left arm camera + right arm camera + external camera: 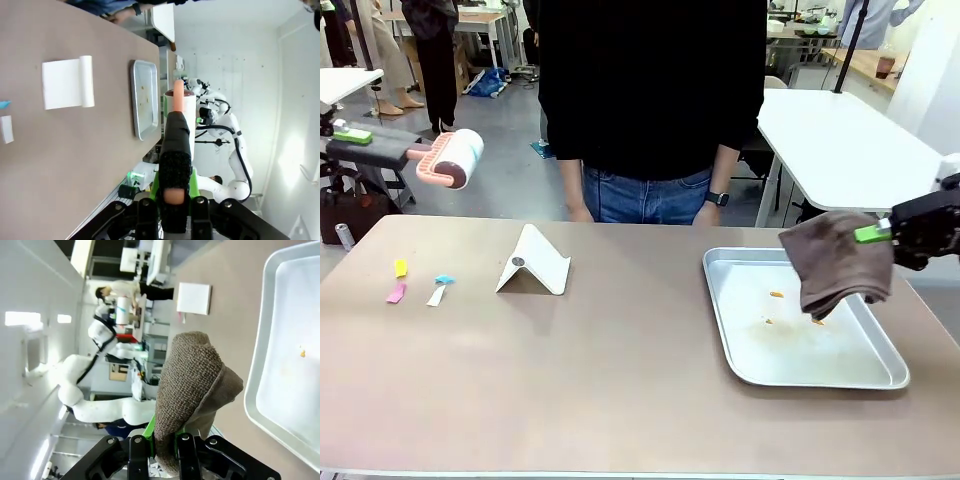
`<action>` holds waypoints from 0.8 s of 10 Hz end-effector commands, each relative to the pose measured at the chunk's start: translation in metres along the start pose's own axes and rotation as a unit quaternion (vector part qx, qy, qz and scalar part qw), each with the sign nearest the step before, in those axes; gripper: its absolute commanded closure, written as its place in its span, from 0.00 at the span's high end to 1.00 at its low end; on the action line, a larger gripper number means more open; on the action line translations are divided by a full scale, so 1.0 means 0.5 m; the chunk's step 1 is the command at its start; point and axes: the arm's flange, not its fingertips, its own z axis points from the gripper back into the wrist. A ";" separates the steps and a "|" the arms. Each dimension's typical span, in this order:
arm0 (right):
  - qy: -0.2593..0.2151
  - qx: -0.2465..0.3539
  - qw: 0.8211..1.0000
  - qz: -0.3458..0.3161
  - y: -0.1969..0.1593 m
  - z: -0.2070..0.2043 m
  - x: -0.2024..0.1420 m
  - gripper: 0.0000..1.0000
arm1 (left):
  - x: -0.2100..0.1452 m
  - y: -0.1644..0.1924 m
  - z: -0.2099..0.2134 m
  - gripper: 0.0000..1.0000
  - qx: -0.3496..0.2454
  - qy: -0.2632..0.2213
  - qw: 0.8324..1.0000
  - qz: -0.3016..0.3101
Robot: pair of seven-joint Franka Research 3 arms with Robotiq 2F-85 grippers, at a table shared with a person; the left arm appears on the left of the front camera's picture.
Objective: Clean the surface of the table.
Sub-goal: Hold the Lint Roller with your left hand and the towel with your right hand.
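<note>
The taupe table (620, 380) carries small paper scraps at its left: yellow (400, 267), pink (396, 292), blue (444, 279) and white (437, 296). My left gripper (360, 140) hangs above the table's far left corner, shut on the pink handle of a lint roller (455, 158). In the left wrist view the handle (175, 160) sits between the jaws and the white roll (181, 102) points away. My right gripper (873, 233) is shut on a brown cloth (835, 262) that hangs over the silver tray (880, 375). The cloth (192, 385) hangs from my right gripper (162, 445).
A white folded card stand (533, 262) sits left of centre. Orange crumbs (776, 294) lie in the tray. A person in a black top (650, 90) stands at the far edge, hands by the table. A white-topped table (840, 140) is behind on the right.
</note>
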 end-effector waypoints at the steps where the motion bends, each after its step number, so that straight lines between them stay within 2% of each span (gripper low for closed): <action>1: -0.023 0.048 0.999 0.001 0.001 0.048 -0.003 0.00 | -0.016 0.037 0.045 0.00 0.007 -0.008 1.000 -0.005; 2: -0.035 0.078 0.996 0.027 -0.005 0.065 -0.013 0.00 | -0.040 0.071 0.072 0.00 0.001 -0.013 1.000 -0.026; 5: -0.079 0.083 0.993 -0.007 -0.048 0.097 -0.031 0.00 | -0.089 0.149 0.162 0.00 -0.070 -0.092 0.993 0.009; 7: -0.083 0.085 0.993 -0.007 -0.077 0.085 -0.029 0.00 | -0.080 0.162 0.164 0.00 -0.071 -0.100 0.992 0.027; 8: -0.091 0.080 0.993 -0.002 -0.085 0.079 -0.027 0.00 | -0.062 0.165 0.149 0.00 -0.057 -0.091 0.992 0.068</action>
